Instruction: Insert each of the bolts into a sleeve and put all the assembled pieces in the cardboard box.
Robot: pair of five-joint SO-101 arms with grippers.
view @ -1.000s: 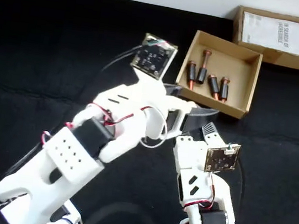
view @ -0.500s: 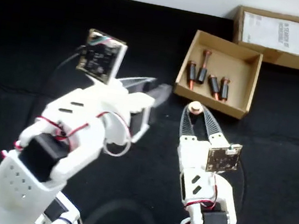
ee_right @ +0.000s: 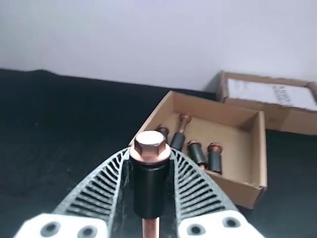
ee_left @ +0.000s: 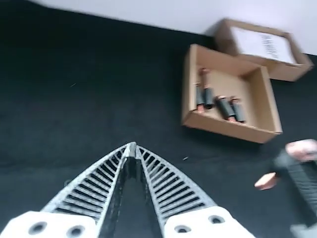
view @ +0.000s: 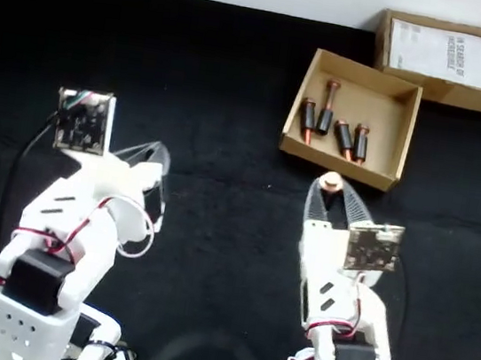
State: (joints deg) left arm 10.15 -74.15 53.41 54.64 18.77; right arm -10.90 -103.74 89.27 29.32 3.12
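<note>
— High view first: what is seen to have changed on the black table [view: 194, 66]?

— The left arm [view: 72, 228] is found swung away to the left side of the table. A second ago it was stretched across toward the cardboard box [view: 387, 93]. The right arm [view: 338, 283] is shifted only slightly to the right.

— How is the box placed?

— It is set at the far right of the table, unmoved, with another box [view: 443, 58] just behind it.

— And the tools?

— The left gripper [ee_left: 131, 146] is seen with its tips pressed together and nothing between them, well apart from the box. The right gripper [ee_right: 148, 151] is clamped on a black sleeve [ee_right: 148, 191], with a copper bolt [ee_right: 149, 145] seated in it, head up. This piece is held just short of the box's near wall.

— What is kept inside the box?

— Four assembled pieces [view: 343, 137] are laid side by side on its floor, as before.
</note>
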